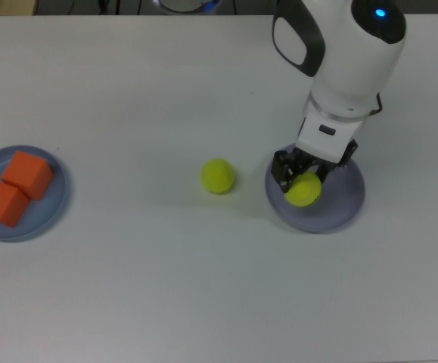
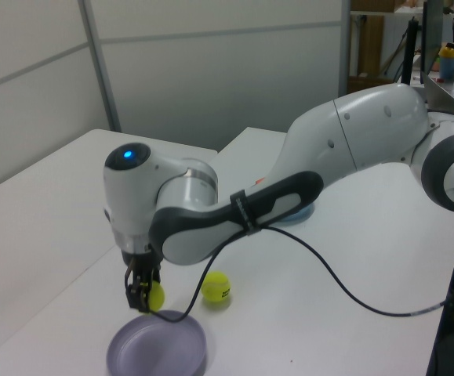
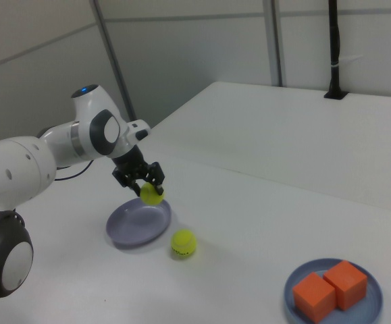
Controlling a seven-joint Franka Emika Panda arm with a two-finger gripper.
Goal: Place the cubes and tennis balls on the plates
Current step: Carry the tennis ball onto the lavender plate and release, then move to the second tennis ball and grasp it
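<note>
Top view, left to right: far to the gripper's left sits the round light blue rimmed plate (image 1: 22, 193) with the two matte orange cubes (image 1: 14, 188) on it, side by side and touching; well apart from the gripper. Nearer, still on the top view's left of the gripper, one fuzzy yellow-green tennis ball (image 1: 218, 175) lies loose on the white table (image 1: 128, 287), just off the rim of the round lavender-purple plate (image 1: 340, 204). The black two-finger gripper (image 1: 303, 182) hangs over the lavender plate's left part in the top view, fingers clamped on the second yellow-green tennis ball (image 1: 302, 189); ball is directly between the fingers. The right view shows the held ball (image 3: 150, 194) clear above the plate (image 3: 138, 224), not touching it. Arm pose: the white Franka arm comes in from the top view's upper edge, wrist housing with a blue status light above and behind the gripper, last link tilted so the fingers point down and slightly toward the top view's lower left. In the left view the arm sweeps in from the left view's right, forearm roughly level, wrist bent down, gripper (image 2: 143, 295) pointing straight down at the plate (image 2: 157, 345), a black cable looping from the wrist across the table to the right. Loose ball (image 2: 216, 287) sits just to the left view's right of the gripper, on the table beside the plate's edge.
</note>
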